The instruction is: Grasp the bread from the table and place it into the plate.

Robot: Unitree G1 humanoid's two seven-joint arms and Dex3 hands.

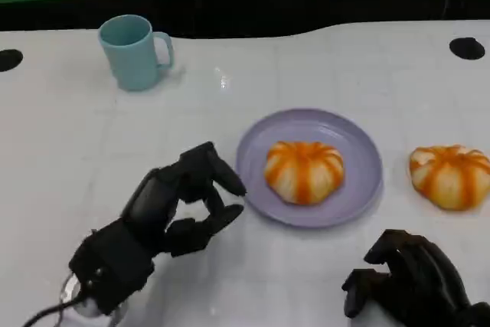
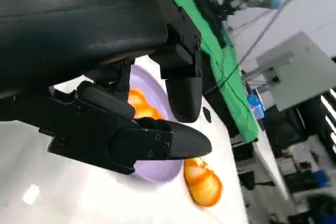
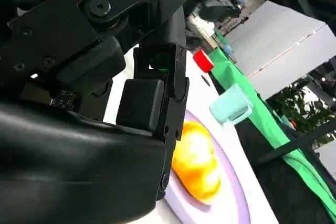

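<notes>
Bread (image 1: pixel 304 171) sits on the plate (image 1: pixel 360 189), just beyond the left hand's (image 1: pixel 180 204) parted, empty fingertips (image 1: pixel 230 214). A second bread (image 1: pixel 450 176) lies beyond the right hand (image 1: pixel 413 281), fingers curled, holding nothing.

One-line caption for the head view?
One bread on the purple plate, another beside it, both hands empty.

White table (image 1: pixel 69 135): teal mug (image 1: pixel 134 52) near far-left corner, lavender plate (image 1: pixel 360 189) about centre, one orange-striped bread (image 1: pixel 450 176) directly on table near right edge, beside plate.
</notes>
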